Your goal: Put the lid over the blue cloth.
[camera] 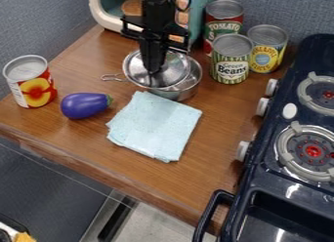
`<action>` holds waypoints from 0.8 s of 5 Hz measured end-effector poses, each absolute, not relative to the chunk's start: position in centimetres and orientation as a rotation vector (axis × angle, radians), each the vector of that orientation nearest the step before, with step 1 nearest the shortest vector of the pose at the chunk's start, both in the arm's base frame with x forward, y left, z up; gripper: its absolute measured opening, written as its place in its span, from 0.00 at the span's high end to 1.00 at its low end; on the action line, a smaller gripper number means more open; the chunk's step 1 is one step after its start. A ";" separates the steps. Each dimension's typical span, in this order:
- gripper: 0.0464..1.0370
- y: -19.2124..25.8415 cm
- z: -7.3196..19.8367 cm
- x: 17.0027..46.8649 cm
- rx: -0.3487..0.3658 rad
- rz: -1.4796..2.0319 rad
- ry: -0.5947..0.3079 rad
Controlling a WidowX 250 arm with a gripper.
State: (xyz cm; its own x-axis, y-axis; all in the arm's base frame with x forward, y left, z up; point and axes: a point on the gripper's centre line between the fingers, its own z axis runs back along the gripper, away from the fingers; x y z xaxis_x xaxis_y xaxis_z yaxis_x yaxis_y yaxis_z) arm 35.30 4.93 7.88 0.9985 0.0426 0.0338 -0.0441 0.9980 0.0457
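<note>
One metal lid (175, 69) overlaps a metal pot (182, 94) beneath the black gripper (155, 71), near the folded blue cloth (155, 126).
The gripper is pinching the lid; a purple toy eggplant (85, 105) lies beside the cloth on the wooden counter (78, 133).

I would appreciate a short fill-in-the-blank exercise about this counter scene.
The purple vegetable between the leftmost can and the cloth is an ____.
Left of the stove, a close group of ____ cans stands.
The gripper is at the metal lid; the folded cloth is light ____.

Missing words: eggplant; three; blue
</note>
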 end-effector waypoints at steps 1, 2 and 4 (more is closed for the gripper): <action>0.99 3.4 8.5 33.1 0.052 0.003 -0.026; 0.99 2.3 8.4 30.6 0.026 0.001 0.001; 1.00 1.1 6.1 28.6 -0.011 -0.030 0.079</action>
